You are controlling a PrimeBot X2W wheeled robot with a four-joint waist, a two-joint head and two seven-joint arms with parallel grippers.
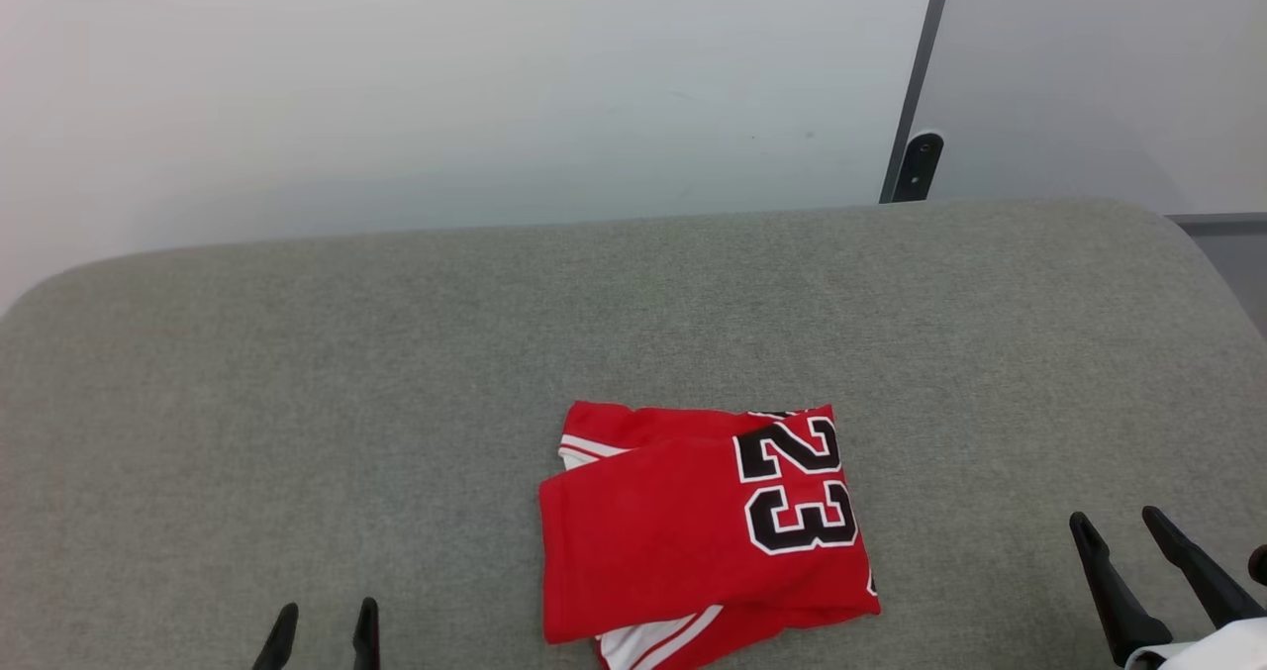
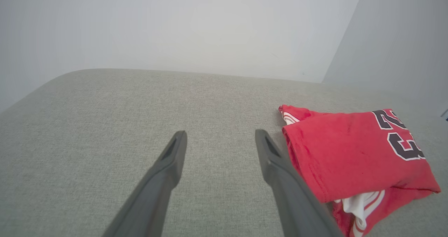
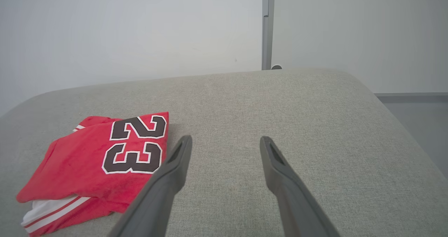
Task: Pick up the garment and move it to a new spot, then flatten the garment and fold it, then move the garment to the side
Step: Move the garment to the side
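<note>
The garment is a red jersey with a black, white-outlined 23, lying folded into a compact bundle near the front middle of the grey padded surface. White striped trim pokes out at its near edge. In the left wrist view the garment lies just right of my fingers; in the right wrist view the garment lies to their left. My left gripper stands open at the lower left, apart from the cloth. My right gripper is open at the lower right, also clear of it. Both hold nothing.
The grey fabric surface has rounded far corners and ends at a pale wall. A dark vertical post stands behind the far right edge. Bare floor shows past the right corner.
</note>
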